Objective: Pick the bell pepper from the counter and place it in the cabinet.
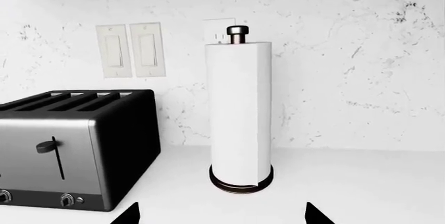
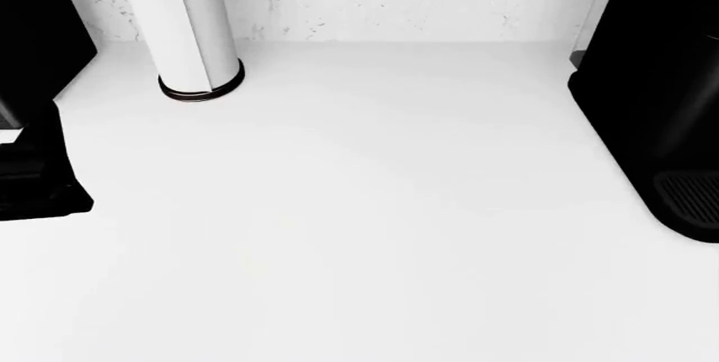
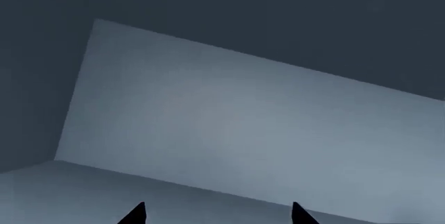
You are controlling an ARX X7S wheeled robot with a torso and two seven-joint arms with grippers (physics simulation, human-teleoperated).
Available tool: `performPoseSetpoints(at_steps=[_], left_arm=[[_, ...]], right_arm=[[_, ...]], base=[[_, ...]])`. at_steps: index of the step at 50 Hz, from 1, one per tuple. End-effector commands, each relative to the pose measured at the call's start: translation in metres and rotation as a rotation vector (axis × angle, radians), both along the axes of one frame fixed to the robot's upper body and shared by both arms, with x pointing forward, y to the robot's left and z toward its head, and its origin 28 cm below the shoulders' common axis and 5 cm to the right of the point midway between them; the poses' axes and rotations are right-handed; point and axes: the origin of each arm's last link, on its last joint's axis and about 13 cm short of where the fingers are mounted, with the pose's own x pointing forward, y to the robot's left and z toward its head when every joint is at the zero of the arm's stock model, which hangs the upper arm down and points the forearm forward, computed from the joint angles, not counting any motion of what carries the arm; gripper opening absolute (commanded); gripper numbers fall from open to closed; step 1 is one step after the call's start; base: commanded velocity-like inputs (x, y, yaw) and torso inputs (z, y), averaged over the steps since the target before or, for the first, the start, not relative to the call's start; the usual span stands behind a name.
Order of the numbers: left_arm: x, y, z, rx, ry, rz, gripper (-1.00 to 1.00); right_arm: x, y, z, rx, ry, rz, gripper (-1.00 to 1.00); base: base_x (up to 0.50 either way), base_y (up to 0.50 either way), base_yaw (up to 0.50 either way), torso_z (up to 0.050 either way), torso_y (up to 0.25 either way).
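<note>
Inside a bare blue-grey cabinet (image 3: 230, 130), the right pincer (image 3: 218, 214) gapes, empty; left pincer (image 1: 222, 216) likewise.

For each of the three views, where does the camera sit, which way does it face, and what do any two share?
Head: looks down on the white counter; coffee machine at right, dark left-arm part at left edge.
Left wrist: level over the counter, facing toaster, paper towel holder and wall switches; left tool tips apart.
Right wrist: faces bare blue-grey panels; right tool tips apart.
Shared: head and left wrist both show the paper towel holder.

One toaster (image 1: 73, 148); one towel roll (image 1: 240, 114).
</note>
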Motion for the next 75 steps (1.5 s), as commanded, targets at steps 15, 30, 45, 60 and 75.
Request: performPoseSetpoints(at_steps=[15, 30, 45, 60, 75], left_arm=[[0.000, 0.001, -0.001, -0.007, -0.002, 0.008, 1.00], [0.000, 0.001, 0.000, -0.005, -0.003, 0.008, 1.00], [0.003, 0.000, -0.001, 0.010, 0.006, 0.009, 1.00], [0.005, -0.001, -0.001, 0.007, 0.009, 0.010, 1.00], [0.008, -0.003, 0.000, 0.009, 0.014, 0.002, 1.00]], right_arm=[[-0.056, 0.014, 0.012, -0.072, -0.069, 0.092, 1.00], [-0.097, 0.011, -0.015, -0.093, -0.010, 0.119, 1.00], [-0.109, 0.007, -0.034, -0.110, 0.014, 0.128, 1.00], [-0.121, 0.000, -0.070, -0.082, 0.054, 0.144, 1.00], [-0.133, -0.001, -0.092, -0.062, 0.023, 0.166, 1.00]], base=[[0.00, 0.00, 0.00, 0.000, 0.000], [0.00, 0.00, 0.00, 0.000, -0.005], [0.00, 0.00, 0.00, -0.004, 0.198], [0.00, 0.00, 0.00, 0.000, 0.000], [0.00, 0.00, 0.00, 0.000, 0.000]])
